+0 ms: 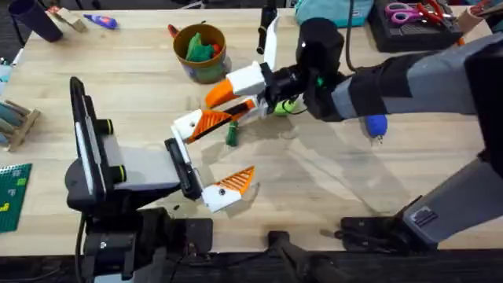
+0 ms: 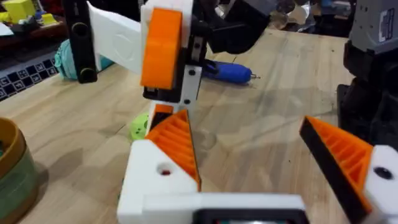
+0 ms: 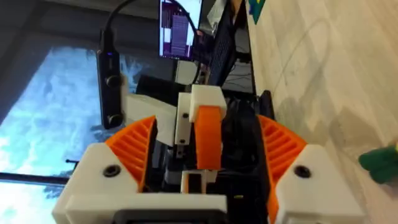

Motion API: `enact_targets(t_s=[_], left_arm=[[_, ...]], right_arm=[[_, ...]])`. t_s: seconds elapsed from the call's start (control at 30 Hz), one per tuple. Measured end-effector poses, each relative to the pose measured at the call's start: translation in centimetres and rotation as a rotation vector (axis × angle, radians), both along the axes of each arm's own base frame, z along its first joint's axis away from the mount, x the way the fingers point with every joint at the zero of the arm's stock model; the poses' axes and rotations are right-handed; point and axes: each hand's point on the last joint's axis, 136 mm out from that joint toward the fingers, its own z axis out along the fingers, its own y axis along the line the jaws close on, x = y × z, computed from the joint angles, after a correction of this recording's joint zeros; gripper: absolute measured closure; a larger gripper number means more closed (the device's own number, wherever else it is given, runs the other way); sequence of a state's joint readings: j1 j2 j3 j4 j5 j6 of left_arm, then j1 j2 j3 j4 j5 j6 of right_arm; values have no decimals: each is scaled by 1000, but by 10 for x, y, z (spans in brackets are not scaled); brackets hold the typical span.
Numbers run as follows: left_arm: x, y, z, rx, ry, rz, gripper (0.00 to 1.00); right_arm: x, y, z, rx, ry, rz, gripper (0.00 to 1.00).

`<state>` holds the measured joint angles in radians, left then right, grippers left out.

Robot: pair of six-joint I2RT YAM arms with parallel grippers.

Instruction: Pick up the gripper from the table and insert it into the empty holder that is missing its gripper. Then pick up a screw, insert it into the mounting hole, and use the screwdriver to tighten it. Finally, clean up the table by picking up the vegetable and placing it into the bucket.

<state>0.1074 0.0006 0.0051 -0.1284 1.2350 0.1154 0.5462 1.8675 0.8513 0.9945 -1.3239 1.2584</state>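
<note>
The tabletop (image 1: 118, 86) carries the grey stand (image 1: 126, 173) at lower left. At center, the right gripper (image 1: 240, 98), jaws opening, meets the left gripper (image 1: 212, 161), jaws wide. The bucket (image 1: 201, 53) sits upper center, the screwdriver (image 1: 376, 126) right, the vegetable (image 1: 232, 135) center.

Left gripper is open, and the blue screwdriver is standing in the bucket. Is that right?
Not quite. The left gripper is open, but the screwdriver is lying flat on the table, well away from the bucket. The overhead view shows this.
</note>
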Motion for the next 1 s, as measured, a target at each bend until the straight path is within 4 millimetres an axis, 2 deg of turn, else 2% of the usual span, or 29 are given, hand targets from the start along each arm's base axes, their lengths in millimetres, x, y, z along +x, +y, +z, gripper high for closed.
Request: enact_targets(t_s=[0.1,0.33,0.4,0.57,0.7,0.73,0.77,0.83,1.0], left_arm=[[0,0,0,0,0,0,15],[0,0,0,0,0,0,15],[0,0,0,0,0,0,15],[0,0,0,0,0,-3,15],[0,0,0,-1,1,-3,15],[0,0,0,-1,2,-3,15],[0,0,0,-1,2,-3,15],[0,0,0,-1,1,-3,15],[0,0,0,-1,1,-3,15]], right_arm=[[16,-9,0,8,-26,-58,201],[34,-14,-6,-18,-62,-148,202],[37,-19,-12,-135,-24,-210,201],[36,-34,3,-301,-105,-288,201],[37,-55,26,-454,-258,-358,200],[40,-74,45,-567,-385,-408,200],[41,-82,49,-610,-420,-419,200],[41,-97,54,-701,-478,-434,199],[40,-136,51,-952,-567,-431,207]])
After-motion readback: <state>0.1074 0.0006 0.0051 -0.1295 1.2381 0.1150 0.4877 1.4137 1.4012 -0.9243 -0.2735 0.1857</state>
